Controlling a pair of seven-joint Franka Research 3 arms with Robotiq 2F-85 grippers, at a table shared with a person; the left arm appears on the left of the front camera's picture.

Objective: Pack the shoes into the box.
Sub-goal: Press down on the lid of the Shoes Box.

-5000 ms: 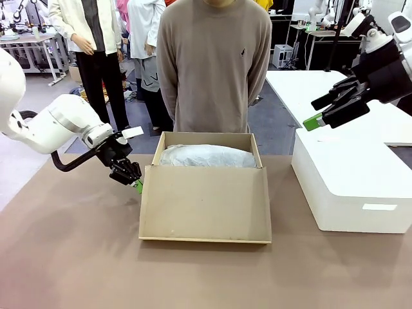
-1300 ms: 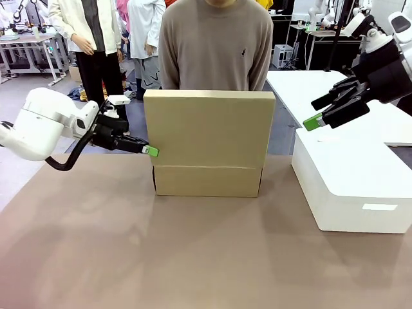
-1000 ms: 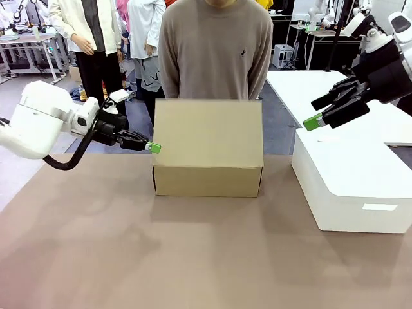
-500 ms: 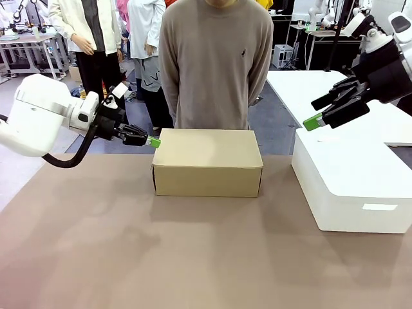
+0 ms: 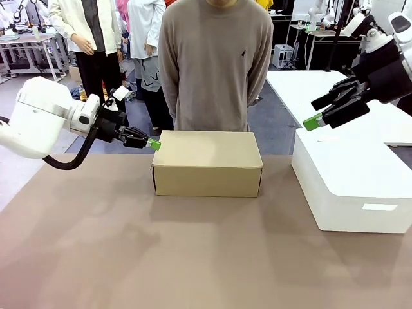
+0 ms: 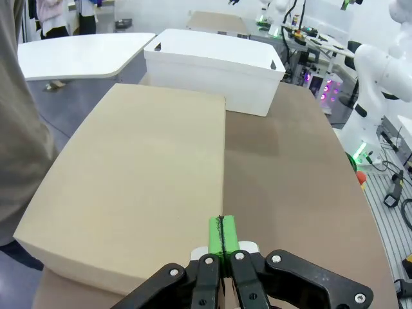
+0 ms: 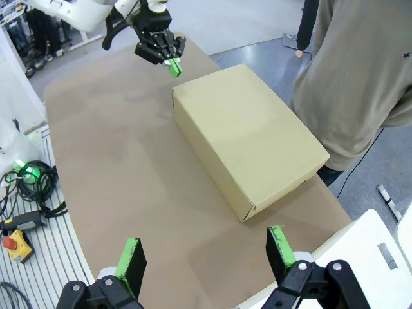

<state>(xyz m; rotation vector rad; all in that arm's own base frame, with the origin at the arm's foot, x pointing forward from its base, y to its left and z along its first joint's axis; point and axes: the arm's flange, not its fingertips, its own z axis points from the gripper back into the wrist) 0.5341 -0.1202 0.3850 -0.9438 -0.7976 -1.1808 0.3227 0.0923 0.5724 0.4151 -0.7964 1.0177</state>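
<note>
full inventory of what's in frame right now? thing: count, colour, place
box: 1, tan cardboard, lid shut, middle of the table in front of the person
white box: 1, white, rounded, with cut-out handles, on the table to the robot's right of the tan box
table: 1, brown top, under both boxes
person: 1, beige sweater, standing at the far side behind the tan box
left claw: 1, black with green pads, shut with nothing held, at the tan box's upper left edge
right claw: 1, black with green pads, open, holding nothing, raised above the white box
</note>
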